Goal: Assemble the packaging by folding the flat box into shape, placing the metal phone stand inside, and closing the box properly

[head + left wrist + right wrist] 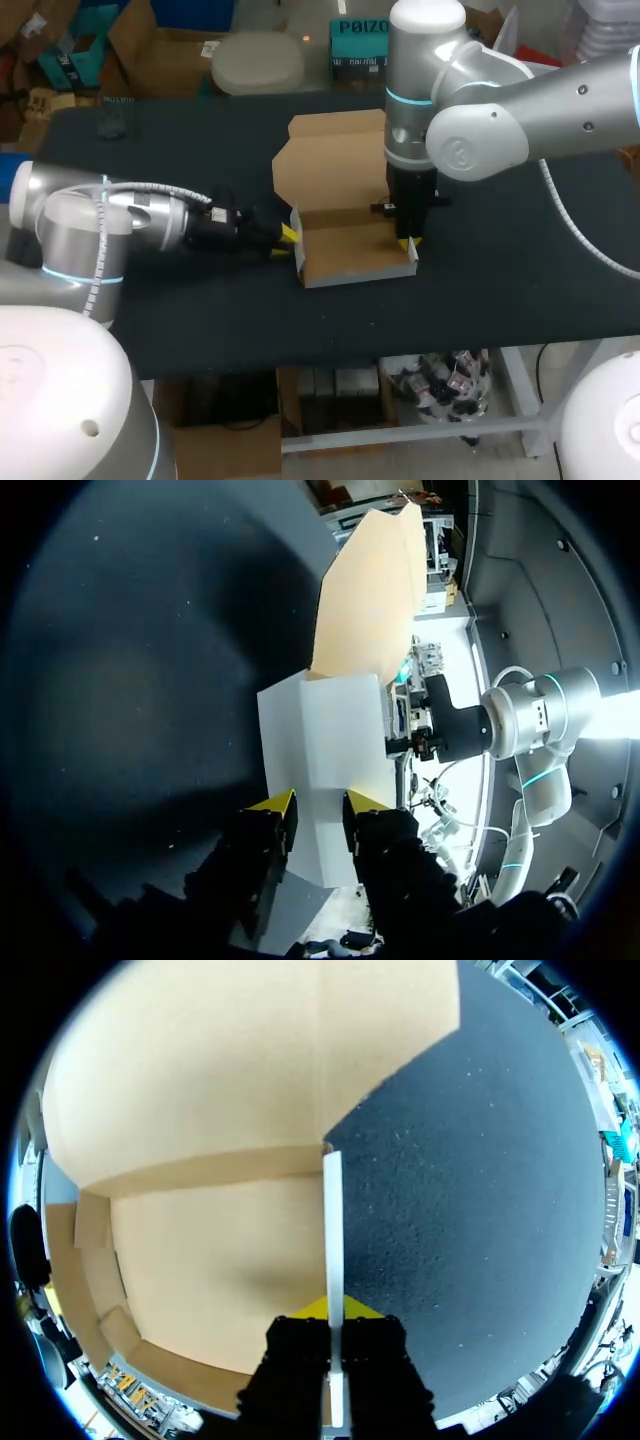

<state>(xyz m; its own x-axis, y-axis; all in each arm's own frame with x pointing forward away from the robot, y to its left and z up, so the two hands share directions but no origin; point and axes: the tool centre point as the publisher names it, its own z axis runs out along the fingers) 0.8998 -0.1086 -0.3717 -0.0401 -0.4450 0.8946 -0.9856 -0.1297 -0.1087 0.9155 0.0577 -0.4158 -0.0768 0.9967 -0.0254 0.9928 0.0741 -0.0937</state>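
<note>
- Half-folded box point(355, 250) at mid-table, near part raised into a shallow tray, lid flap point(330, 165) tilted up on the far side; no metal phone stand to be seen in any view.
- Pinched at its right wall point(331, 1220) by the right gripper point(330, 1312), pressed together on the board from inside and outside. Could crease or tear that wall if pulled sideways while clamped, or drag the whole tray across the table point(500, 290).
- Flanked at its left wall point(320, 750) by the left gripper point(318, 802), spread, with white board lying between the yellow tips and no firm two-sided hold visible (so counted as not gripping). Might let that wall fall outward, since it seems to lean that way in the head view.
- Likely trouble if both arms act at once: opposite pulls on thin card, corners popping out of square.
- Risk also for the lid flap: raised and unheld, liable to skew with any shift of the tray, spoiling the later closing.
- Little weight in an empty tray, hence easy sliding under a nudge from left or right.
</note>
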